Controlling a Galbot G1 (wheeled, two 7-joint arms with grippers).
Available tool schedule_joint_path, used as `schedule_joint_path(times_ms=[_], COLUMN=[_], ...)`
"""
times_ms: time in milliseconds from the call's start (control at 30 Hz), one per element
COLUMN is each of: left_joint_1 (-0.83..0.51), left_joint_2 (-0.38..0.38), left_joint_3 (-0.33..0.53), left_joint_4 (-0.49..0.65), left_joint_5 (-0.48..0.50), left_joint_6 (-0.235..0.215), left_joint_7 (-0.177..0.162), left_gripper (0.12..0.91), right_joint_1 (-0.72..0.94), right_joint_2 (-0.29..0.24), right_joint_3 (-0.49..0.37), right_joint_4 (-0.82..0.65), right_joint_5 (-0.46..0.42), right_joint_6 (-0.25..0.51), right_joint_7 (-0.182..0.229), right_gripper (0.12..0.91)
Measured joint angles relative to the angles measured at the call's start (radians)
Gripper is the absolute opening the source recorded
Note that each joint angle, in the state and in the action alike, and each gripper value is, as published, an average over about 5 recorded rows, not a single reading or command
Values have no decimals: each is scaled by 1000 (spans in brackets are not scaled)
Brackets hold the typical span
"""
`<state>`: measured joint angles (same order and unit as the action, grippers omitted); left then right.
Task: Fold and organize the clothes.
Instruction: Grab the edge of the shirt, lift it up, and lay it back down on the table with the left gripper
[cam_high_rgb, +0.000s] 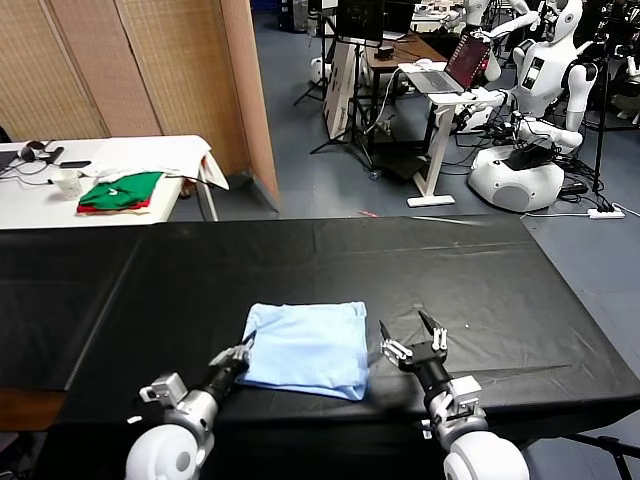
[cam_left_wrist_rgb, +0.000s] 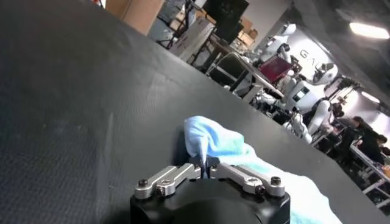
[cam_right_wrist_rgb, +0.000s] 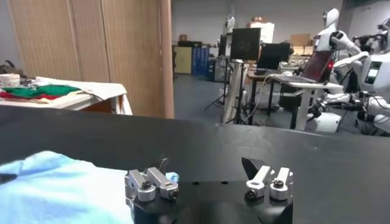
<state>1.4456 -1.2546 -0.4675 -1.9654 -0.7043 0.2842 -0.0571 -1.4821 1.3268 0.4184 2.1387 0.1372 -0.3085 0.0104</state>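
The clothes are one pale light-blue T-shirt (cam_high_rgb: 305, 350), folded into a rough square near the front middle of the black table (cam_high_rgb: 470, 270). My left gripper (cam_high_rgb: 243, 352) is at the middle of the shirt's left edge. In the left wrist view my left gripper (cam_left_wrist_rgb: 204, 164) has its jaws together, pinching a raised peak of the shirt (cam_left_wrist_rgb: 228, 149). My right gripper (cam_high_rgb: 402, 320) stands open just off the shirt's near right corner, holding nothing. In the right wrist view my right gripper (cam_right_wrist_rgb: 207, 164) has the shirt (cam_right_wrist_rgb: 55, 189) beside one of its fingers.
A white side table (cam_high_rgb: 150, 150) at the back left carries folded green and red garments (cam_high_rgb: 122, 190). Past the black table's far edge are a wooden partition (cam_high_rgb: 150, 60), a desk with a laptop (cam_high_rgb: 450, 70) and white robots (cam_high_rgb: 525, 150).
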Motion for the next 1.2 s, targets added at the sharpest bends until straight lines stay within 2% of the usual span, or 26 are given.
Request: schedule_joint_path(times_ms=[167, 300, 533, 833, 933, 1033, 1100, 1200], left_joint_1=[16, 34, 90, 210, 255, 267, 255, 212], left_joint_2=[70, 146, 309, 497, 517, 504, 479, 424], left_joint_3=[-42, -97, -236, -488, -550, -562, -536, -448], left_joint_4=[-41, -71, -88, -96, -116, -148, -176, -225], left_joint_5=[172, 245, 259, 257, 263, 270, 262, 215], left_joint_6=[-8, 5, -7, -32, -22, 11, 42, 85], left_joint_7=[-3, -8, -6, -9, -22, -44, -62, -95], left_gripper=[180, 180, 180, 180, 180, 180, 180, 180], right_joint_1=[4, 12, 23, 35, 36, 31, 27, 18], right_joint_2=[-1, 1, 4, 9, 13, 20, 25, 31], right_joint_3=[-1, -8, -14, -23, -27, -33, -37, -36], right_joint_4=[-4, -13, -34, -48, -54, -56, -54, -48], right_joint_5=[2, 2, 2, 1, 0, -7, -12, -18], right_joint_6=[0, -2, -1, 1, 4, 6, 6, 7], right_joint_7=[0, 0, 1, 1, 1, 1, 1, 0], right_gripper=[907, 907, 907, 907, 907, 907, 907, 907])
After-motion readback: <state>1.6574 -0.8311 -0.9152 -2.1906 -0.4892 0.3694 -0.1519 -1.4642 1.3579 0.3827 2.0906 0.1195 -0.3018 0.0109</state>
